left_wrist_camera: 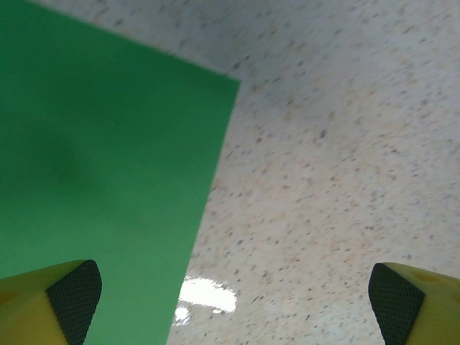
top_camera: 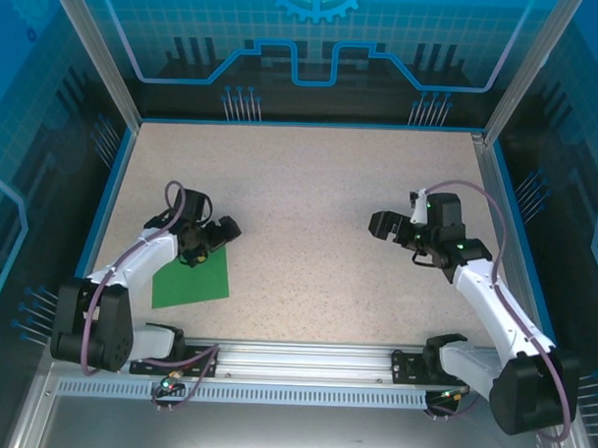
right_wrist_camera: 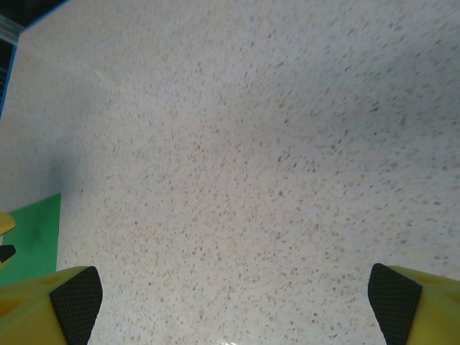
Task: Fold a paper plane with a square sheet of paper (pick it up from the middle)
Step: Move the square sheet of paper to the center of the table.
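Hovering wide open and empty over green sheet (left_wrist_camera: 108, 158): left gripper (left_wrist_camera: 236, 302)

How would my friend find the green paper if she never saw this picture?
Start at the speckled table and go to its near left side, under the left claw. The square sheet of paper lies flat there, the one bright green thing on the pale tabletop.

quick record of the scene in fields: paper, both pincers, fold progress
paper: square sheet of paper, green, lying flat on the table, near-left area
left arm: left pincer open, straddling the sheet's right edge, one finger over green
right arm: right pincer open, over bare table, well away from the sheet
folds: none visible
held: nothing
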### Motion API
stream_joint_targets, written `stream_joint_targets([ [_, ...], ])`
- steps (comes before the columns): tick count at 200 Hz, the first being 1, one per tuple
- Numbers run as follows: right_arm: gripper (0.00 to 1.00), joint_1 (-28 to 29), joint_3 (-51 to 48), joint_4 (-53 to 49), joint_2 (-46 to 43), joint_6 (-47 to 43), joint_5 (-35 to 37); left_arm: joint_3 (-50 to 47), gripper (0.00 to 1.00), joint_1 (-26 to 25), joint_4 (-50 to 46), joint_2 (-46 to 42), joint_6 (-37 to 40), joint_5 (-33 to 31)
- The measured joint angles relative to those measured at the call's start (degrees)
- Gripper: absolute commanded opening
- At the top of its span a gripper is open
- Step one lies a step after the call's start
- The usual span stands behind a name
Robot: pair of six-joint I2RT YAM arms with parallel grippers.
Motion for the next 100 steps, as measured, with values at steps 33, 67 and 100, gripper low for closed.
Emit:
stream_joint_targets([
  [33,0.99,3.8,2.3,-1.0,5.7,0.4,0.3,-2.4,0.99,-0.9,-0.4,0.0,-2.4,-1.2],
  [67,0.99,7.2,5.5,-1.0,11.3,0.7,1.4,-2.5,0.99,-4.5,0.6,4.4,-4.1,-1.0],
  [100,0.99,9.6,8.2,-1.6,15.0,0.9,3.5,-2.0,0.99,-7.6,3.0,7.5,-7.3,-1.0],
])
